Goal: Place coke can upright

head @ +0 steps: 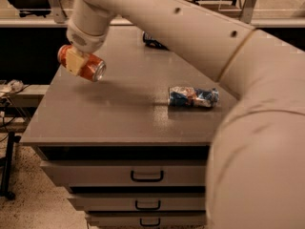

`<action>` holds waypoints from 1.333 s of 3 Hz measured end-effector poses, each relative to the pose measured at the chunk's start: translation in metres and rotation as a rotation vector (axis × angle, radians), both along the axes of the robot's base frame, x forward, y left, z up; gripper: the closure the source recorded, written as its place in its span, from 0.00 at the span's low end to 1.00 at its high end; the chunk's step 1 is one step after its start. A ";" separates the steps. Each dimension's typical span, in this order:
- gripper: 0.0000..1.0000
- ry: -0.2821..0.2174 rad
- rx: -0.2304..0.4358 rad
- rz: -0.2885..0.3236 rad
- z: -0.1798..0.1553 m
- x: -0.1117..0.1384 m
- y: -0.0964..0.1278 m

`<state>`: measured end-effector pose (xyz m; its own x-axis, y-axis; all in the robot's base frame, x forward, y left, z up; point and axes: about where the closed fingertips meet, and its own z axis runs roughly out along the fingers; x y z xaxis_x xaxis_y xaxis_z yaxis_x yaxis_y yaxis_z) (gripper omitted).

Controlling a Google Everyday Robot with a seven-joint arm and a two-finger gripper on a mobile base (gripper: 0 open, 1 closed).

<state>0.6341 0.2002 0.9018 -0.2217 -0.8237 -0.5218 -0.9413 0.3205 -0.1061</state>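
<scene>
The coke can (pixel 88 67), red-orange with a silver top, is held on its side in the air above the left part of the grey cabinet top (pixel 124 113). Its silver top points right and toward me. My gripper (pixel 75 61) is shut on the can, with a cream finger pad (pixel 75 61) across its middle. The arm (pixel 190 27) reaches in from the upper right and fills the right side of the view.
A crinkled blue-white-red can (pixel 193 97) lies on its side at the right of the cabinet top. A dark object (pixel 153 41) sits at the back, partly behind the arm. Drawers with handles (pixel 147 176) are below. A low shelf with cables (pixel 12 87) stands left.
</scene>
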 end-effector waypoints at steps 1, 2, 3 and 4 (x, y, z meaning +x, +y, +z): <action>1.00 -0.048 0.153 0.048 0.006 -0.014 -0.018; 1.00 -0.148 0.335 0.048 0.022 0.003 -0.050; 1.00 -0.295 0.485 -0.007 0.052 0.040 -0.111; 1.00 -0.393 0.562 -0.024 0.065 0.068 -0.177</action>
<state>0.7019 0.0237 0.9670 0.0572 -0.4012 -0.9142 -0.8588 0.4471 -0.2499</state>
